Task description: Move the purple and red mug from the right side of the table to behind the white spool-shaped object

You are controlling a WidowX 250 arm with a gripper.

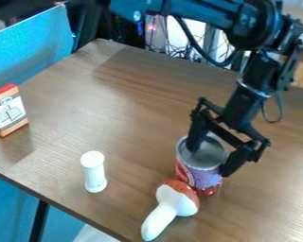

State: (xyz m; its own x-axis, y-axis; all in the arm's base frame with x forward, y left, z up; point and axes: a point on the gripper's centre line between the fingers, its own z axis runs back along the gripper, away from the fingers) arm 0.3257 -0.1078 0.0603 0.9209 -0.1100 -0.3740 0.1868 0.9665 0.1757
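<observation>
In the camera view, one gripper (pixel 209 160) has its two fingers wide apart at the one open can (pixel 200 177), right of centre, one tip over its mouth and the other by its right side. One toy mushroom (pixel 170 208) lies just nearer, hiding part of the can's base; one white cylinder (pixel 94 172) stands left, and one box (pixel 10 111) stands farther left, at the view's edge.

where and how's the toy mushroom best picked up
Probably by the white stem of the toy mushroom, from above, closing across its width. It lies on its side; the stem is narrower than the rounded cap and points away from the can.
</observation>
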